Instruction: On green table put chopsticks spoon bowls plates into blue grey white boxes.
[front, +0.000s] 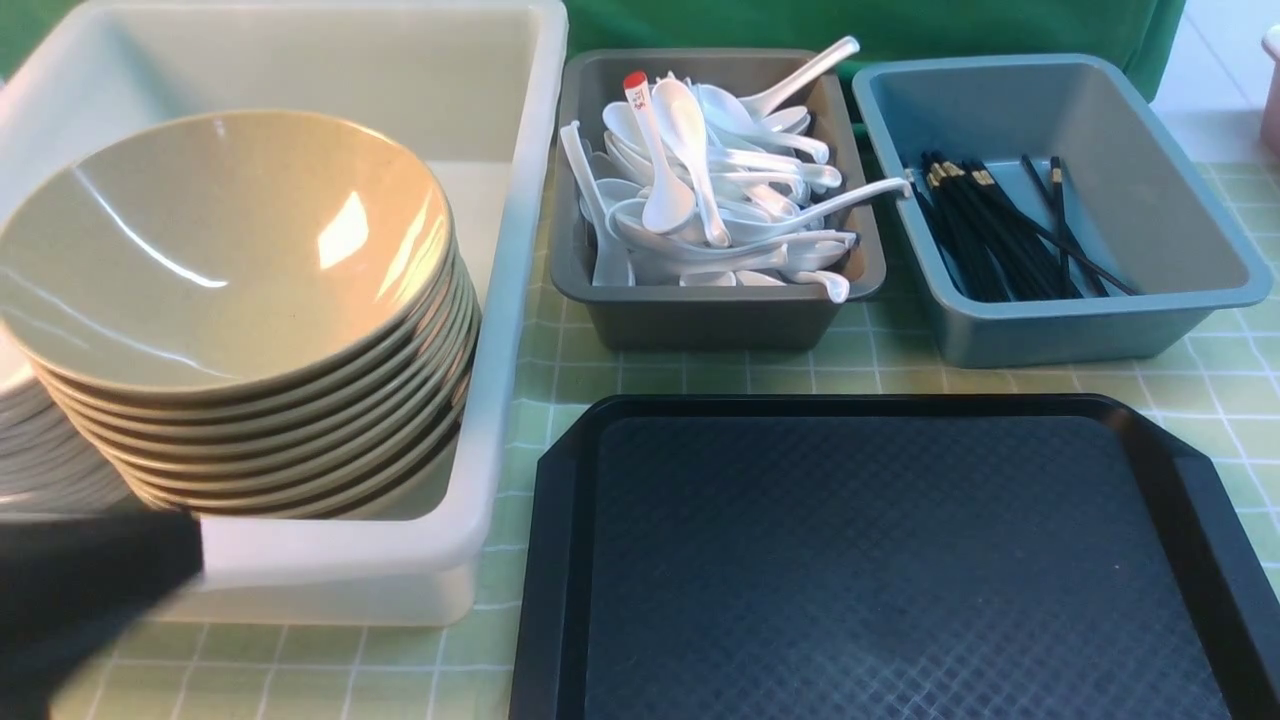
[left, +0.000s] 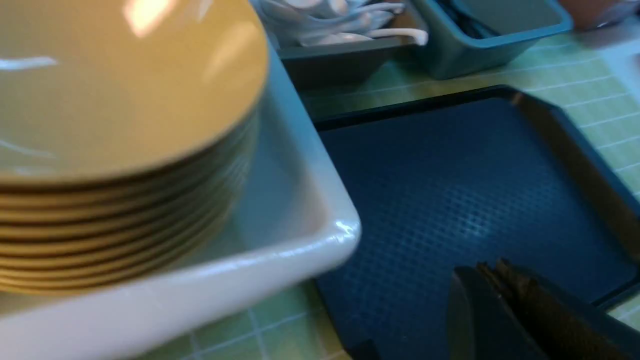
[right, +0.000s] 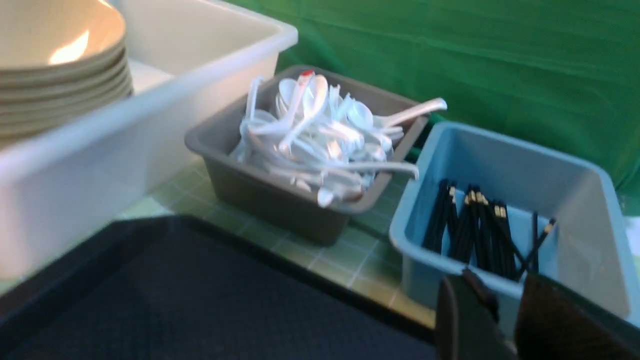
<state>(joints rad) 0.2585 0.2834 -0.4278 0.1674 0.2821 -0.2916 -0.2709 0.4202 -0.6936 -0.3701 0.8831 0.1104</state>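
Olive-tan bowls (front: 225, 270) sit stacked in the white tub (front: 520, 180), nested to save room, while the left gripper (left: 500, 295) is closed and empty, the right gripper (right: 502, 320) narrowly parted, also empty.

The green table (front: 880, 375) carries the white tub (front: 500, 300) on its left, the grey bin (front: 700, 320) and blue bin (front: 1060, 335) behind, and a black tray (front: 880, 560) in front.

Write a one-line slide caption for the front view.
Stacked olive-tan bowls fill the milky white tub; white spoons and black chopsticks sit in bins behind a black tray.
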